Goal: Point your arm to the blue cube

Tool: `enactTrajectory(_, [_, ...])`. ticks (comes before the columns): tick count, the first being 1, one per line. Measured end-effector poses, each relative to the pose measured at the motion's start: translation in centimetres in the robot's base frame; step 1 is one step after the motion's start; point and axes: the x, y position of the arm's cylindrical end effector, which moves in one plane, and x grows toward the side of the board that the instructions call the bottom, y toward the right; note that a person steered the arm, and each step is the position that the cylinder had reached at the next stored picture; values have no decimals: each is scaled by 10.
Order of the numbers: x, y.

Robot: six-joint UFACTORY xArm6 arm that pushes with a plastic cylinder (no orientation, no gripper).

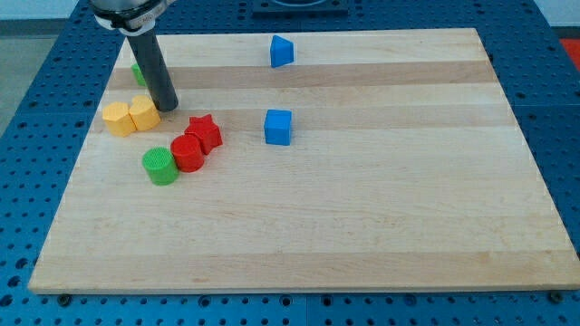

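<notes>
The blue cube (278, 127) sits on the wooden board (362, 226) a little left of centre, in its upper half. A second blue block (282, 51), with a sloped top, lies near the view's top edge. My tip (167, 106) rests on the board at the view's upper left, just right of two yellow blocks, and well to the left of the blue cube. The rod (152, 65) rises from it toward the view's top.
Two yellow blocks (130, 116) lie side by side left of my tip. A red star (205, 132), a red cylinder (188, 153) and a green cylinder (160, 167) cluster below it. A green block (138, 73) is partly hidden behind the rod.
</notes>
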Motion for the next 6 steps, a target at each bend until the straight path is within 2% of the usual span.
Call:
enactTrajectory(2, [0,17])
enactTrajectory(4, [-2,125])
enactTrajectory(5, [4,148])
enactTrajectory(6, [27,151])
